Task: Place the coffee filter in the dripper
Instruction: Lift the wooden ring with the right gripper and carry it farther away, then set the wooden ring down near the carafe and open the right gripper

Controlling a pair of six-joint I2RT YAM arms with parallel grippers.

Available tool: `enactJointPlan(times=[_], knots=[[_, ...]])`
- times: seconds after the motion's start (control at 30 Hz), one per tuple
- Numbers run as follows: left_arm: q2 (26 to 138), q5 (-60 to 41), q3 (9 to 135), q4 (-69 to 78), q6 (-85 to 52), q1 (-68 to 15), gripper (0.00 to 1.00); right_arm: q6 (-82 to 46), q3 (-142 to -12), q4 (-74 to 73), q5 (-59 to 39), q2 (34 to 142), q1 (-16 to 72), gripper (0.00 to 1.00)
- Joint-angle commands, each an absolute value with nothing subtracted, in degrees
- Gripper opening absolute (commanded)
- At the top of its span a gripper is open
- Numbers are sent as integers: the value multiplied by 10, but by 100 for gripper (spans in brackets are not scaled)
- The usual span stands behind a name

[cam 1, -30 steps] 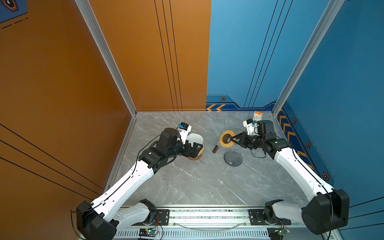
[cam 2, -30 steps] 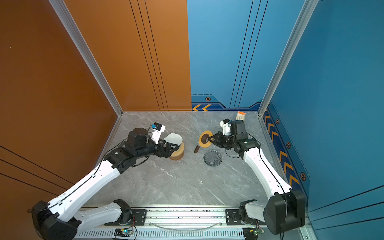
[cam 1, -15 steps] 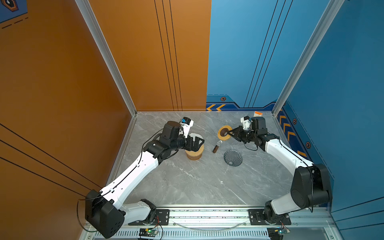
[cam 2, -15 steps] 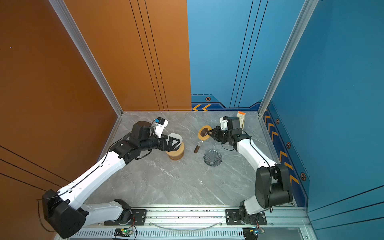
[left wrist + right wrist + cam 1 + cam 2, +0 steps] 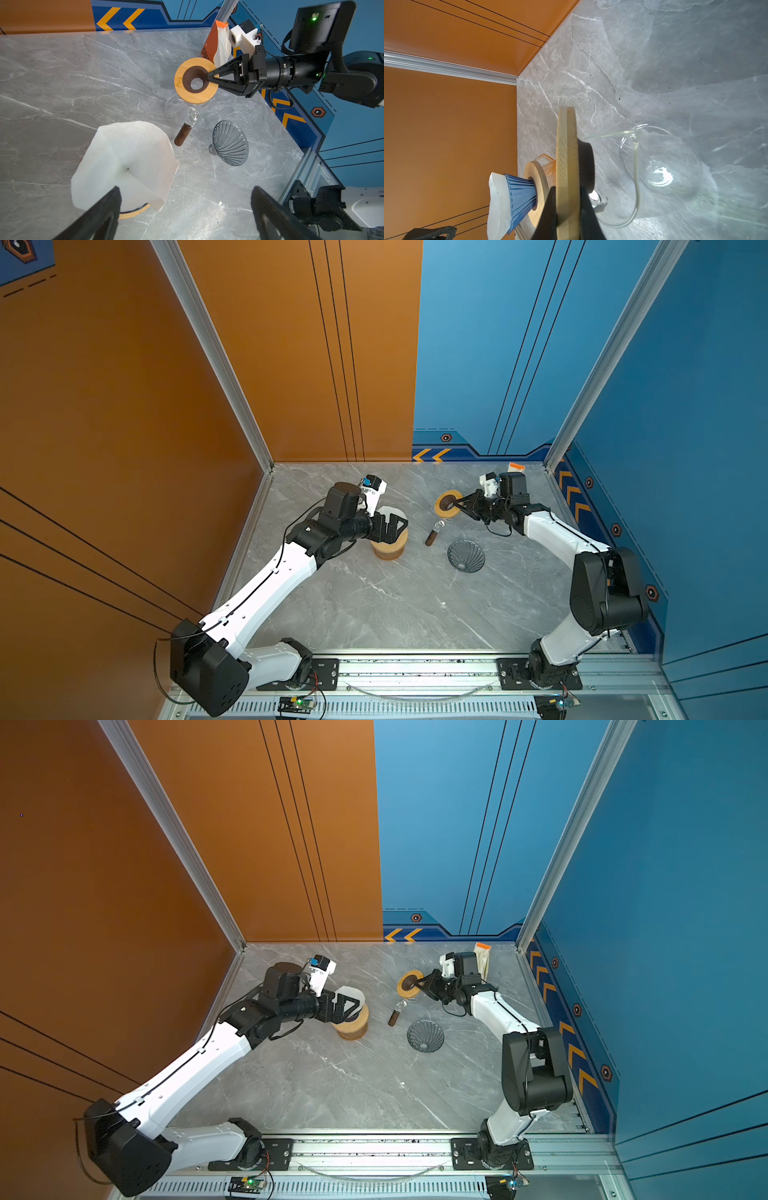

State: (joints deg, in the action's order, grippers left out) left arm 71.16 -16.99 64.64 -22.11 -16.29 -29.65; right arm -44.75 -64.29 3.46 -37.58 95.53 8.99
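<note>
Hovering beside the white paper coffee filter (image 5: 392, 512) (image 5: 353, 992), the left gripper (image 5: 394, 526) (image 5: 349, 1006) has its jaws spread wide and holds nothing. In the left wrist view (image 5: 185, 191), one black fingertip (image 5: 113, 197) overlaps the filter's (image 5: 124, 162) edge, while the other stands well apart over the grey marble table (image 5: 374, 605).

The right wrist view shows the filter (image 5: 497, 203) seated in the blue ribbed dripper (image 5: 520, 199), its paper rim standing proud of the dripper's mouth. That dripper sits on a pale wooden collar (image 5: 533, 176) atop a round amber vessel (image 5: 388, 551).

The right gripper (image 5: 459, 502) (image 5: 419, 981) (image 5: 208, 78) is clamped on the edge of a round bamboo disc with a dark brown centre ring (image 5: 444, 511) (image 5: 195, 97). In the right wrist view its fingers pinch the disc (image 5: 566, 145) from both faces. A clear glass carafe (image 5: 664, 166) (image 5: 172, 104) lies just beneath the disc; whether the two touch, I cannot tell. The carafe's brown wooden handle (image 5: 431, 537) (image 5: 182, 135) points toward the robot's base.

A smoky grey ribbed glass dripper (image 5: 465, 556) (image 5: 424, 1036) (image 5: 230, 143) lies tilted on the table near that handle. A packet with an orange label (image 5: 482, 961) (image 5: 209, 43) stands by the back wall behind the right gripper.
</note>
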Motion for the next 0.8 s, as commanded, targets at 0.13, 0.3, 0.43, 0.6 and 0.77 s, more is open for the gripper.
enactJointPlan(times=[0.13,0.3,0.43,0.6,0.77], knots=[[709,-171,670,-230,-168,-302,98,-457,-654,14,-389,963,86,4],[710,-167,668,-232,-168,-304,98,-458,-644,15,-392,964,84,9],[711,-165,669,-234,-171,-304,98,-458,-631,16,-385,953,82,11],[711,-159,673,-235,-170,-308,98,-458,-619,22,-389,949,80,16],[708,-155,668,-235,-170,-311,98,-458,-609,24,-384,941,78,21]])
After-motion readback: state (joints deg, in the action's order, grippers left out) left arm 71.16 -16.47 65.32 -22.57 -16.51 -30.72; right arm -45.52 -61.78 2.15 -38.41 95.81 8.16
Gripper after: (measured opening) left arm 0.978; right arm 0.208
